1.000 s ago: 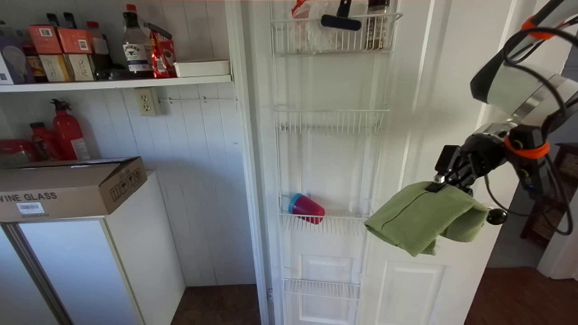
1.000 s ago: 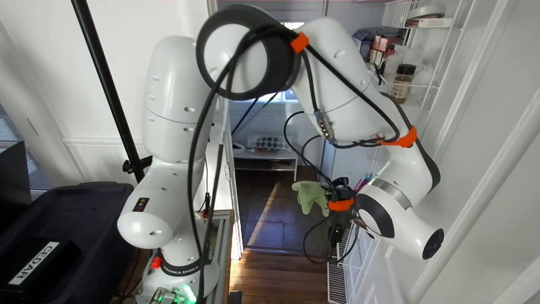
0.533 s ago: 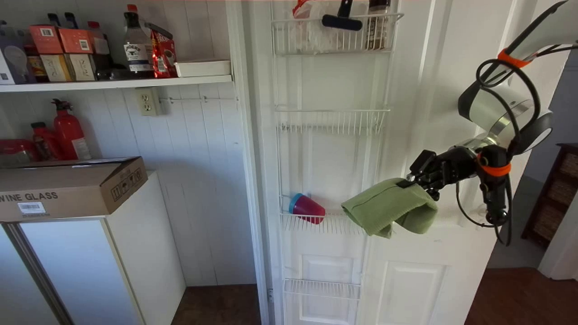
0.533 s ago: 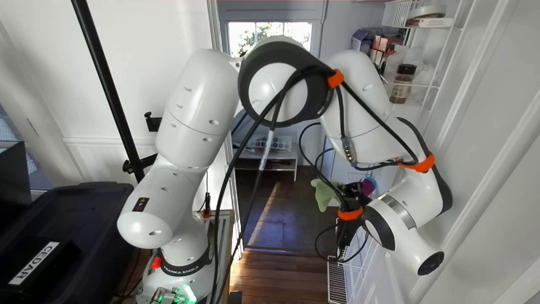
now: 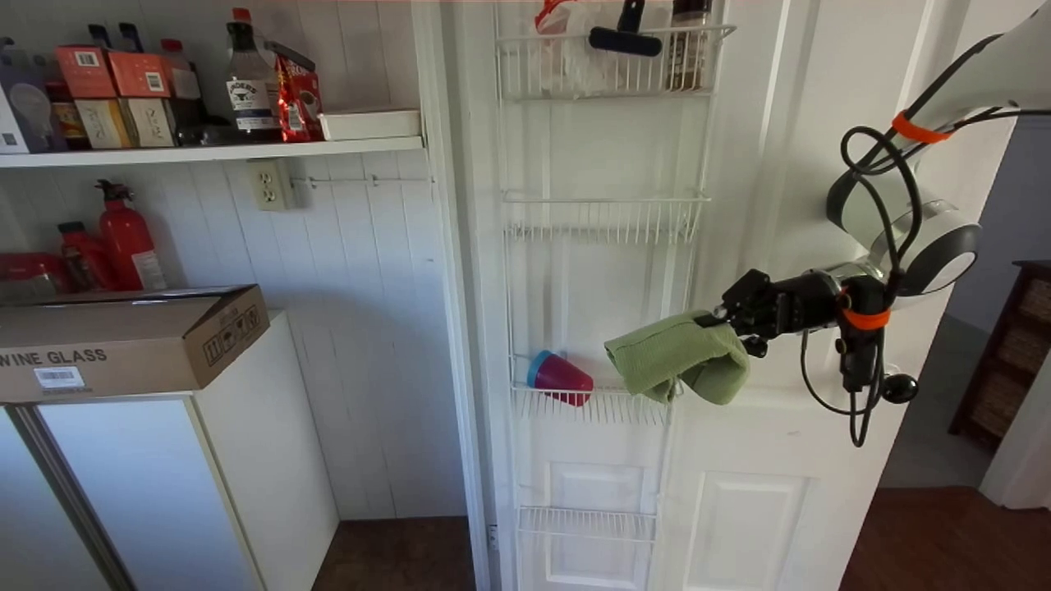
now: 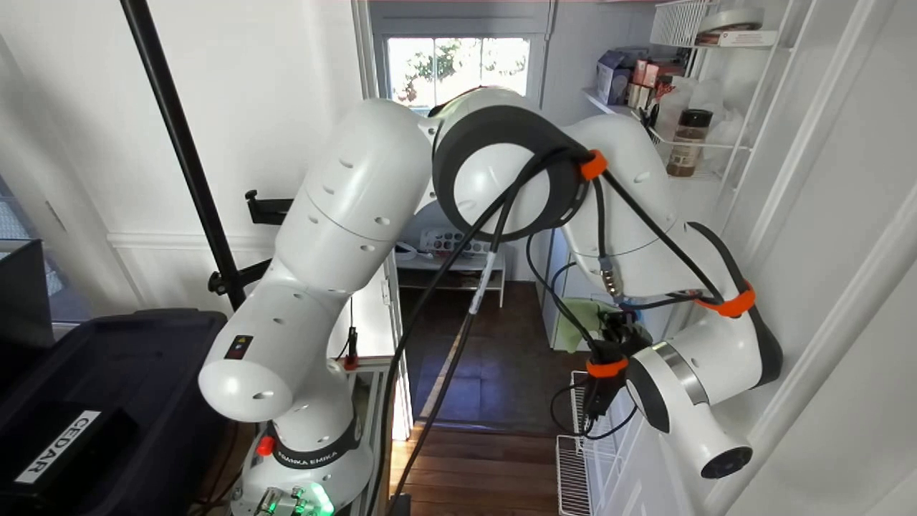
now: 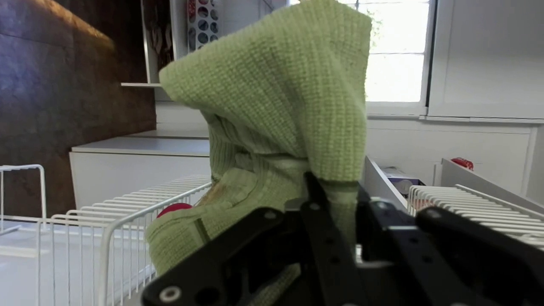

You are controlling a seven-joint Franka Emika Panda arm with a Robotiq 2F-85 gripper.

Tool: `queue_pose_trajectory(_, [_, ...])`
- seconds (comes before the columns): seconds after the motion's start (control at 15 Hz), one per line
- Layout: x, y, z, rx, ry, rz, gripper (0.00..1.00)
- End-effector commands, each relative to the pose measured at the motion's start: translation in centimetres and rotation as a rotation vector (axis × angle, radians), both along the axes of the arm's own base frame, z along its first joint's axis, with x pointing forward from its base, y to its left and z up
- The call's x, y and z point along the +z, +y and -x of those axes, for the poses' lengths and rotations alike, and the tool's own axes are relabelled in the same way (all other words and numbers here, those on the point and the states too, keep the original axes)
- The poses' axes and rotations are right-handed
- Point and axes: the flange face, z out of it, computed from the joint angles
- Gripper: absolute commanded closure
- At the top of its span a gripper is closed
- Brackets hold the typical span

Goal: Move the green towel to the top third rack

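The green towel point(image 5: 673, 353) hangs folded from my gripper point(image 5: 716, 318), which is shut on its upper edge. The towel also shows in an exterior view point(image 6: 582, 319), partly behind the arm, and fills the middle of the wrist view point(image 7: 293, 85). The fingers pinch a fold of it in the wrist view point(image 7: 338, 189). A white wire rack stands on the door. Its third shelf from the top point(image 5: 612, 406) holds a magenta and blue cup point(image 5: 564, 380) lying tilted. The towel overlaps this shelf's right end in that view, and the gripper is right of the rack, above shelf level.
The second shelf point(image 5: 608, 220) is above, and the top basket point(image 5: 525, 70) holds a bag, a black-handled tool and a jar. A lower shelf point(image 5: 587, 524) is below. In the wrist view, wire shelves flank the towel at left point(image 7: 127, 212) and right point(image 7: 476, 208).
The gripper has carried the towel left toward the rack and upward in an exterior view, and the arm has extended further forward. The towel now overlaps the third shelf's right end.
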Motion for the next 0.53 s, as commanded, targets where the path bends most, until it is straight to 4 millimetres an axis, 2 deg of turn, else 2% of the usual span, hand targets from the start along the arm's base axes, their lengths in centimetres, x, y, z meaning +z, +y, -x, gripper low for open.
queue_pose_trajectory(0.0, [-1.0,0.5,-1.3,-0.057,-0.017,-0.042,0.96])
queue_pose_trajectory(0.2, [-1.3,1.1,-1.2,-0.116,-0.002,-0.015,0.96])
queue_pose_trajectory(0.47, [-2.7,1.3,-1.7,-0.208,0.022,0.043,0.96])
